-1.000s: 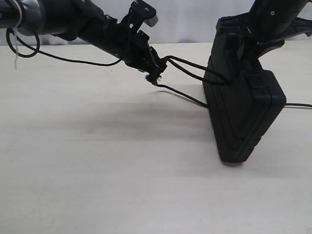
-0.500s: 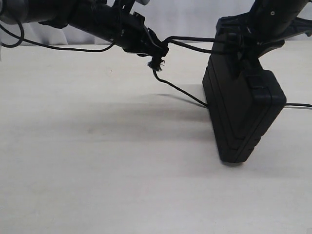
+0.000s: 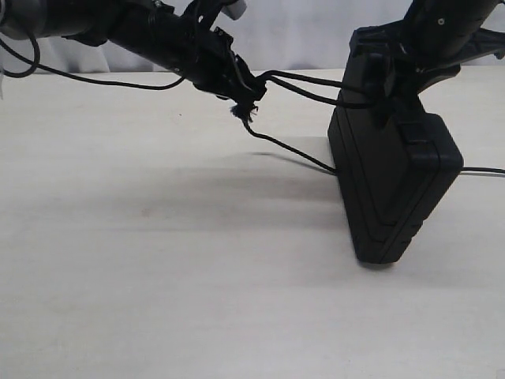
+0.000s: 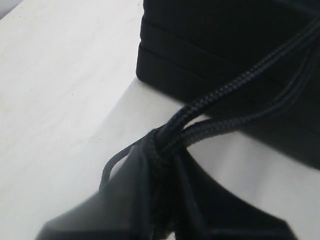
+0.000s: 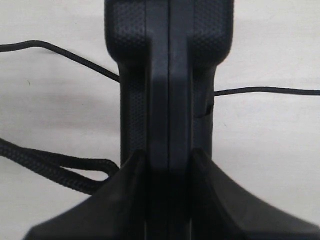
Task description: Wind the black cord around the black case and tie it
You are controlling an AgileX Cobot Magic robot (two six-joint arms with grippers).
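Both arms are matte black: the left arm (image 3: 150, 35) is a thick round tube with a grey band (image 3: 17, 11), a small pale cap (image 3: 234, 8) and a thin smooth black cable (image 3: 95, 81) under it, and the right gripper (image 5: 166, 154) has two wedge-shaped fingers (image 5: 120, 200).

Doubled black cord (image 4: 225, 89) from blurred L gripper (image 4: 162, 167) (apparently pinched) to black case (image 4: 210, 45).

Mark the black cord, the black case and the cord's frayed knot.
black cord (image 4: 230, 82), left wrist view, on the upper braided strand running toward the case
black case (image 3: 390, 185), exterior view, on the middle of the side facing the camera
frayed knot (image 3: 243, 111), exterior view, on the fuzzy tuft itself
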